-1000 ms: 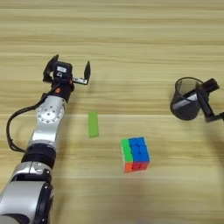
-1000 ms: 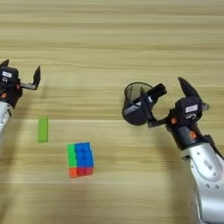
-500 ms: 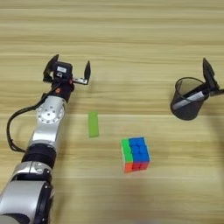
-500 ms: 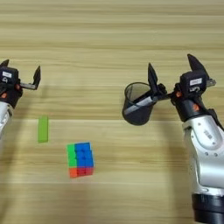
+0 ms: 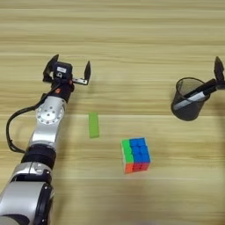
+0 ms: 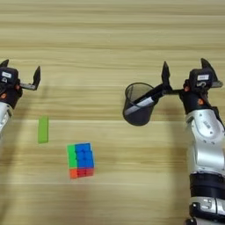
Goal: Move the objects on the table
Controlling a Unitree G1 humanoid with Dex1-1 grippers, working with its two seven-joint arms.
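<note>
- Standing upright on the wooden bench (image 5: 114, 35), the black mesh pen cup (image 6: 139, 105) is the landmark here; one black-and-silver marker (image 6: 145, 100) leans inside it, with its top end over the rim toward the right.
- The right pincer (image 6: 184, 75) is just to the right of the cup, at the height of its rim, and its two black fingers are spread wide.
- The near finger (image 6: 165, 73) is just above the cup's right rim, very close to the top of the marker; whether it touches the marker I cannot tell.
- The multicoloured puzzle cube (image 5: 135, 154) lies on the bench left of the cup and nearer to the robot, well apart from it.
- The small flat green block (image 5: 93, 125) lies further left of the cup, beyond the puzzle cube, with its long side pointing away from the robot.
- The left pincer (image 5: 70, 70) is far to the left of the cup, beyond the green block, with fingers wide apart and holding nothing.
</note>
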